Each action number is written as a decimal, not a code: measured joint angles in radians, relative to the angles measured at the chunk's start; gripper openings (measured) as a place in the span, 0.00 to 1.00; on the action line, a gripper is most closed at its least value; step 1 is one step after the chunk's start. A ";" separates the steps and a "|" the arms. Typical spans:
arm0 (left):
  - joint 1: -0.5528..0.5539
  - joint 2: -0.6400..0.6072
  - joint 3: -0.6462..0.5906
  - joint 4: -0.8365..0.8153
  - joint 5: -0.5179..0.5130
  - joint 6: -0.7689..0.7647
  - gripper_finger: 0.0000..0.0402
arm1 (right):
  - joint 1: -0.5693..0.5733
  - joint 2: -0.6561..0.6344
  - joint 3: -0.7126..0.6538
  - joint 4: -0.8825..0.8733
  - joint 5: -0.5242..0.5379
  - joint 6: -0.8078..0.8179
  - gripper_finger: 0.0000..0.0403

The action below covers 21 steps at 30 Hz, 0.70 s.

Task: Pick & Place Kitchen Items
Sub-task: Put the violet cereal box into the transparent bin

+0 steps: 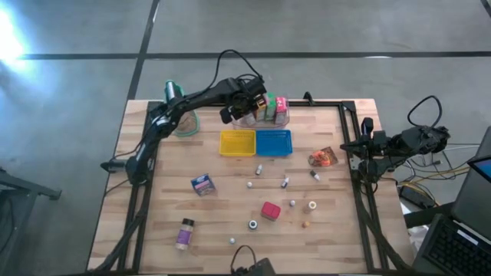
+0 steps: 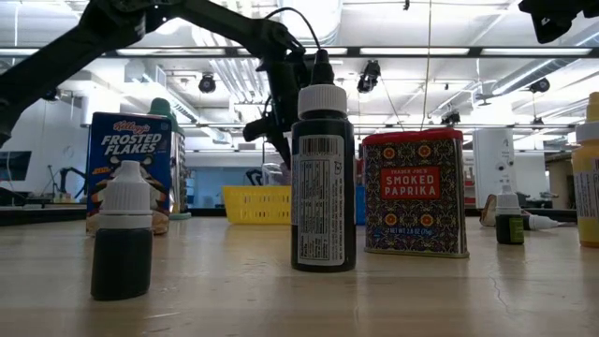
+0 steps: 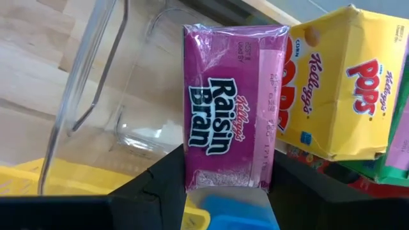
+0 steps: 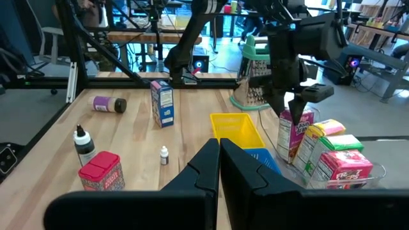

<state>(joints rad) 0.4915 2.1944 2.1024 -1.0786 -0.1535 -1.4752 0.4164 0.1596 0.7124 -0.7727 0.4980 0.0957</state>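
Note:
My left gripper (image 1: 249, 103) reaches over the clear bin (image 1: 261, 120) at the table's far middle, shut on a purple-pink Raisin Bran carton (image 3: 233, 108). Beside it in the bin stand a yellow Pops carton (image 3: 339, 83), a green carton (image 4: 342, 144) and a pink one (image 4: 345, 166). On the table lie a blue Frosted Flakes carton (image 1: 202, 184), a red paprika tin (image 1: 270, 210) and an orange pouch (image 1: 323, 157). My right gripper (image 4: 219, 160) waits shut at the table's right edge. My left gripper pinches the Raisin Bran carton between its two fingers (image 3: 163, 182), at the carton's upper end (image 3: 223, 179), one finger on each broad side. The fingers come from above, slanting down. The carton stands upright inside the bin (image 4: 294, 137); whether it rests on the bin's floor cannot be told.
A yellow tray (image 1: 237, 142) and a blue tray (image 1: 274, 142) sit just in front of the bin. A grater with a green top (image 4: 255, 83) stands at the far left. A purple jar (image 1: 185, 232) and several small bottles (image 1: 259, 170) are scattered over the near half.

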 joint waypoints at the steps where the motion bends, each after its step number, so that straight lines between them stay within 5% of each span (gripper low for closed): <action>1: 0.000 0.000 0.005 -0.001 0.000 0.005 0.48 | 0.000 0.000 0.000 0.000 0.000 0.001 0.02; 14: 0.000 0.000 0.015 0.006 -0.004 0.040 0.74 | 0.000 0.000 0.000 0.000 0.000 -0.001 0.02; 21: -0.006 0.000 0.050 0.012 -0.036 0.073 0.80 | 0.000 0.000 0.000 0.000 0.000 0.000 0.02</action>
<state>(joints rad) 0.4853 2.1944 2.1529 -1.0662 -0.1899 -1.4020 0.4162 0.1596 0.7122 -0.7729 0.4976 0.0952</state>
